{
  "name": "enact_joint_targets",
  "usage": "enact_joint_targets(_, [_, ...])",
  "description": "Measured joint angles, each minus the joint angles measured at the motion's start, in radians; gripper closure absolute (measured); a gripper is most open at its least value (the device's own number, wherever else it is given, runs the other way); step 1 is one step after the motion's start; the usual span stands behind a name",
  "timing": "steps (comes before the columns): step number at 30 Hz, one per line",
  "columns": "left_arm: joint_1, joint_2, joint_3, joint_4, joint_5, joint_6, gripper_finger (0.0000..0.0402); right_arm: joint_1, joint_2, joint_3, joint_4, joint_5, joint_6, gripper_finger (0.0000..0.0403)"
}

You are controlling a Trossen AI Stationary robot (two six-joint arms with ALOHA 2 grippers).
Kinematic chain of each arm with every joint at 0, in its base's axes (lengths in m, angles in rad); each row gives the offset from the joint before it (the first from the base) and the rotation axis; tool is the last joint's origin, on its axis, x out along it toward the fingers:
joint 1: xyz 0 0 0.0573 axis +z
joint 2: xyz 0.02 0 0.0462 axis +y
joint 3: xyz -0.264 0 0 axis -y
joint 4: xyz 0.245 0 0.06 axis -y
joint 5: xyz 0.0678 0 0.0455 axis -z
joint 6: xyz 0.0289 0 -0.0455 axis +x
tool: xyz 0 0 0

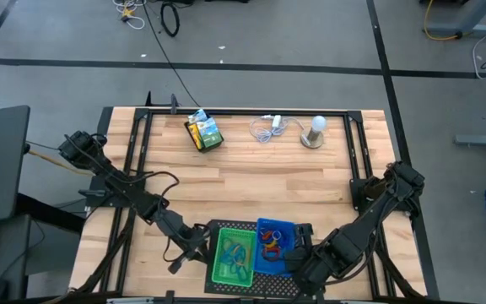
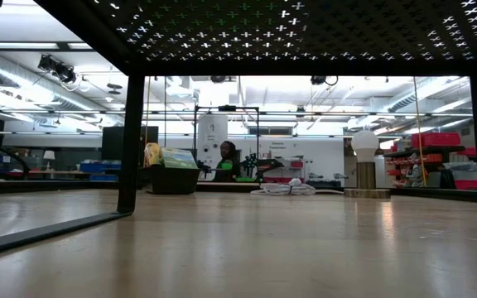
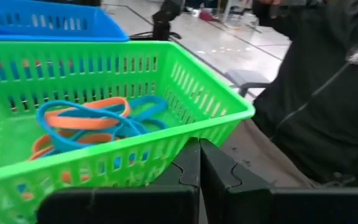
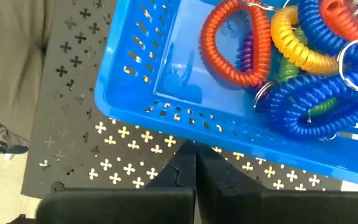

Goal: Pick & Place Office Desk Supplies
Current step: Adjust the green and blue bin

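A green tray (image 1: 233, 260) holding blue and orange loops (image 3: 98, 121) and a blue tray (image 1: 273, 245) holding orange, yellow, blue and red coiled loops (image 4: 291, 56) stand side by side on a black perforated sheet (image 4: 123, 155) at the table's near edge. A black bin of colourful packs lies at the far left of the table. My left gripper (image 1: 194, 247) is shut just left of the green tray (image 3: 135, 87), pointing almost level at its wall. My right gripper (image 1: 298, 258) is shut, pointing steeply down at the blue tray's (image 4: 166, 81) rim. My left gripper's shut fingertips (image 3: 197, 149) stand against the green tray's outer wall (image 3: 166, 152) below its rim; whether they touch it I cannot tell. My right gripper's shut fingertips (image 4: 194, 155) stand at the blue tray's rim (image 4: 185, 121), over the perforated sheet; whether they touch it I cannot tell.
A white coiled cable (image 1: 266, 128) and a white bulb on a round base (image 1: 314, 132) sit at the table's far side. A person in a dark jacket (image 3: 328, 93) stands close beyond the near edge. The middle of the wooden table (image 1: 251, 181) is bare.
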Motion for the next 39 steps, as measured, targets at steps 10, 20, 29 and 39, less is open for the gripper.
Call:
enact_joint_targets(10, [0.000,0.000,0.000,-0.035,-0.059,0.008,0.0401,-0.008,0.000,0.000,-0.056,0.030,-0.001,0.0403])
enact_joint_targets(20, [0.000,0.000,0.000,-0.048,-0.104,0.035,0.0401,-0.039,-0.001,0.000,-0.100,0.073,-0.045,0.0403])
enact_joint_targets(29, [0.006,0.000,0.000,-0.041,-0.117,0.045,0.0401,-0.075,-0.001,0.000,-0.089,0.075,-0.120,0.0403])
enact_joint_targets(39, [0.005,-0.022,0.000,-0.125,-0.177,0.016,0.0401,-0.085,-0.001,0.000,-0.061,0.075,-0.154,0.0403])
